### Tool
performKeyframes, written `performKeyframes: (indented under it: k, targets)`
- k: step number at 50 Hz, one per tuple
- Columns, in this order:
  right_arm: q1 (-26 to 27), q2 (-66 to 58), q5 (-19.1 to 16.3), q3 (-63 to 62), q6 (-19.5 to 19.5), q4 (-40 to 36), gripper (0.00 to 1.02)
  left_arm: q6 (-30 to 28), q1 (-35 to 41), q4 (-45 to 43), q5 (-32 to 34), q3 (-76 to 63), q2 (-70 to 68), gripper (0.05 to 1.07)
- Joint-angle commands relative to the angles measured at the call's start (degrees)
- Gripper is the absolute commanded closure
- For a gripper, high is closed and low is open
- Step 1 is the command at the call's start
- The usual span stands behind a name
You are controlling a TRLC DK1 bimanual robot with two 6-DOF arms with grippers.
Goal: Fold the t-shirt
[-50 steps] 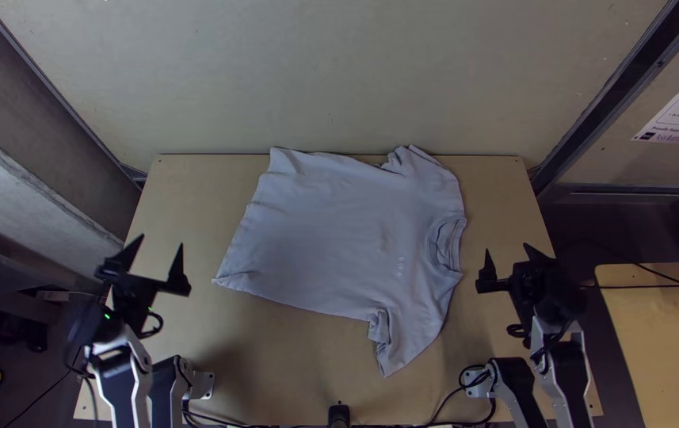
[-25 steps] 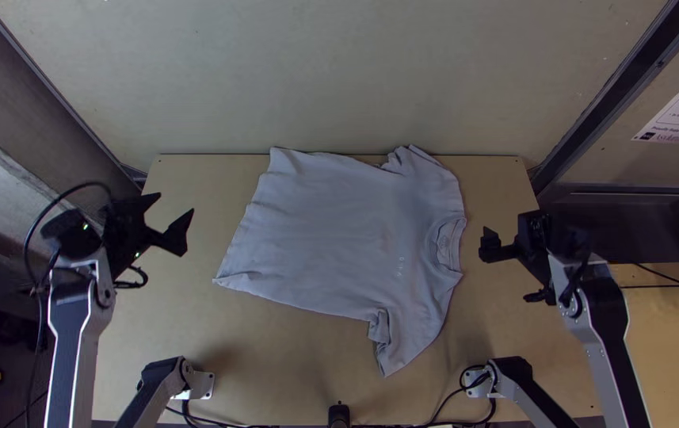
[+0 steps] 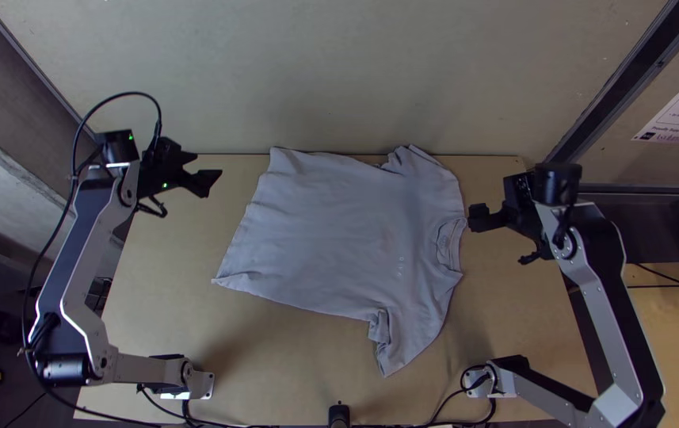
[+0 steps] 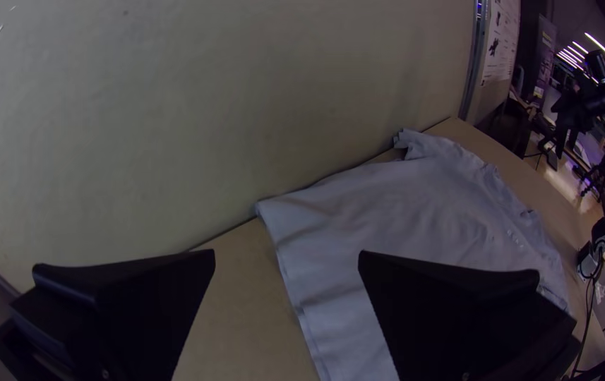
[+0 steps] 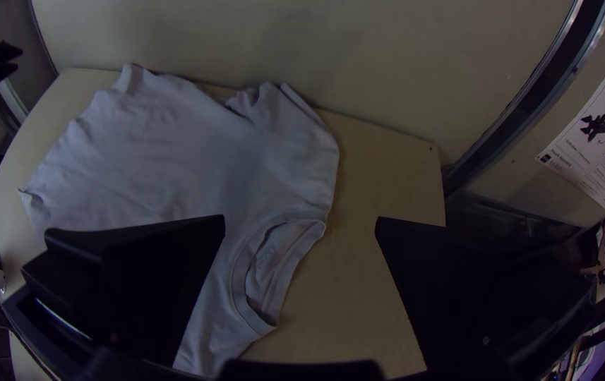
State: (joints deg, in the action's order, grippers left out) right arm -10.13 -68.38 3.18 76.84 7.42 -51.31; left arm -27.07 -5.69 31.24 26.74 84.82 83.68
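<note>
In the top view, you see the t-shirt (image 3: 339, 230) spread on the table (image 3: 513, 317), collar (image 3: 450, 244) to the right, hem (image 3: 246, 230) to the left. You locate the left gripper (image 3: 209, 165) near the table's far left corner and the right gripper (image 3: 478, 218) at the collar's side.

T-shirt (image 3: 339, 230) on table (image 3: 291, 357); hem (image 3: 252, 218) at left, collar (image 3: 455, 246) at right. Wall (image 3: 339, 71) behind table.

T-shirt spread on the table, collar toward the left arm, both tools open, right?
Wrong on the collar: the top view shows it toward the right arm. The t-shirt is spread on the table, left tool and right tool open.
</note>
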Motion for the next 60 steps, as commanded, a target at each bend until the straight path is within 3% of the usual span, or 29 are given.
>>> performKeyframes:
  k: [1, 7, 14, 31, 42, 60]
  targets:
    - [-0.4, -4.0, -0.2, 2.3, -1.2, -1.0, 0.04, 0.0, 2.3, 2.2, 0.1, 6.1, 3.9, 0.10]
    - [0.6, -8.7, -0.5, 4.1, -1.4, -0.9, 0.04, 0.1, 5.0, 3.6, -1.2, 11.0, 9.6, 0.10]
    - [1.0, -12.9, -0.5, 5.7, 1.7, 0.9, 0.04, 0.8, 6.7, 4.4, -2.5, 17.8, 16.3, 0.10]
    - [3.7, -29.8, -2.5, 21.1, 2.7, 0.2, 0.04, 0.9, 8.0, 12.5, -3.3, 42.7, 36.3, 0.10]
    - [4.3, -37.3, -3.3, 27.0, 3.0, 0.2, 0.05, -2.1, 9.6, 10.6, -5.9, 45.4, 42.4, 0.10]
    - [4.6, -45.0, -3.7, 31.3, 3.0, 0.2, 0.05, -1.5, 10.9, 5.3, -6.6, 45.5, 47.6, 0.10]
